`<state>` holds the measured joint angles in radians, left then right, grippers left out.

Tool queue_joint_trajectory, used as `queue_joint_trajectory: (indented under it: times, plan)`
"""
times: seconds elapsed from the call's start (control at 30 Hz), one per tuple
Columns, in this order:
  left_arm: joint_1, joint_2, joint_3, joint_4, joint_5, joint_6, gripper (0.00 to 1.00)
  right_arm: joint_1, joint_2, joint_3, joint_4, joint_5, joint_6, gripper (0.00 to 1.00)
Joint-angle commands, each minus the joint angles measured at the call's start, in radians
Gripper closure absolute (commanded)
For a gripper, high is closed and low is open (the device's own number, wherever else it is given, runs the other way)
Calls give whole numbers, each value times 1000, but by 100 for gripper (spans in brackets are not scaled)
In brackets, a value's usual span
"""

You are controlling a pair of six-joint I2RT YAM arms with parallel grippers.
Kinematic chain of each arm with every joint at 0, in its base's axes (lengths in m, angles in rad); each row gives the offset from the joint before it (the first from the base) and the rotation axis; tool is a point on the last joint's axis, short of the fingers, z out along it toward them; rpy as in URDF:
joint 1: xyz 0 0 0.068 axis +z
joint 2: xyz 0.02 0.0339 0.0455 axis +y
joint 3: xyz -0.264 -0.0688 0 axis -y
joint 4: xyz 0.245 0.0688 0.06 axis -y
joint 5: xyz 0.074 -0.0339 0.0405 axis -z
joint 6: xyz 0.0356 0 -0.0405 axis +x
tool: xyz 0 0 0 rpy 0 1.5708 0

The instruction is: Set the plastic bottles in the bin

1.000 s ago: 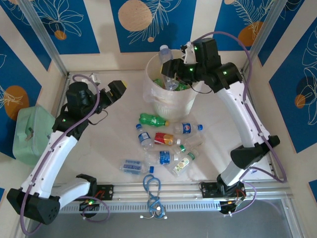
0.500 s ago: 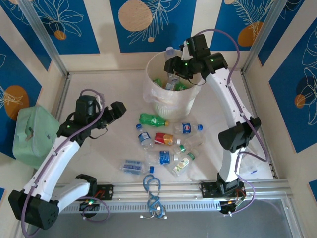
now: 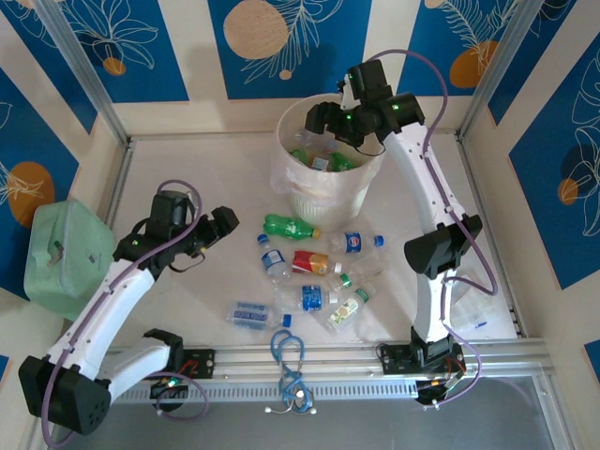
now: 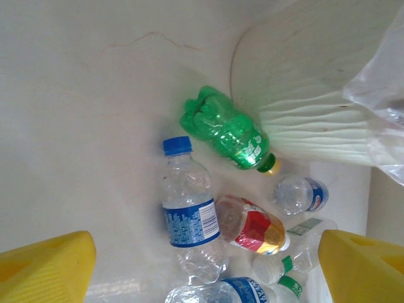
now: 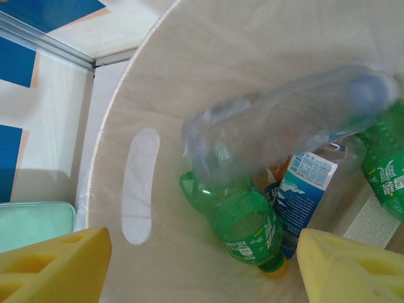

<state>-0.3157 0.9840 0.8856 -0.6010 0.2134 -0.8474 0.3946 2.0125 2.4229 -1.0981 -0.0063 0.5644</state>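
1. The right end effector (image 3: 323, 124) hangs wide open and empty over the bin (image 3: 314, 199), with a blurred clear bottle (image 5: 278, 120) inside.
2. The left end effector (image 3: 221, 228), open and empty, hovers beside plastic bottles (image 4: 189, 208) lying on the tabletop (image 3: 216, 291).

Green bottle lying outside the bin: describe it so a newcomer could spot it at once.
Find the round pale beige bin with the white bag liner at the table's far middle. Just in front of its base lies a crumpled green plastic bottle, yellow-capped. Its table neighbours are clear with blue or red labels; it alone is green.
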Motion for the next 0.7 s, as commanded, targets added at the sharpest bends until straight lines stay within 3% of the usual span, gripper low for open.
queue_joint_trajectory:
  times: [0.0,0.3,0.5,0.67]
  plan:
    - [-12,-31,-16,-59,-29,-24,10,8,-7,56,-38,11,-9,22]
    - [-14,-62,-28,-192,-47,-47,14,80,-125,26,-54,73,-27,23]
    - [-20,-108,-19,-358,-50,-77,16,152,-312,-195,26,128,-13,23]
    - [-33,-159,-43,-500,-73,-200,18,212,-477,-445,116,146,34,23]
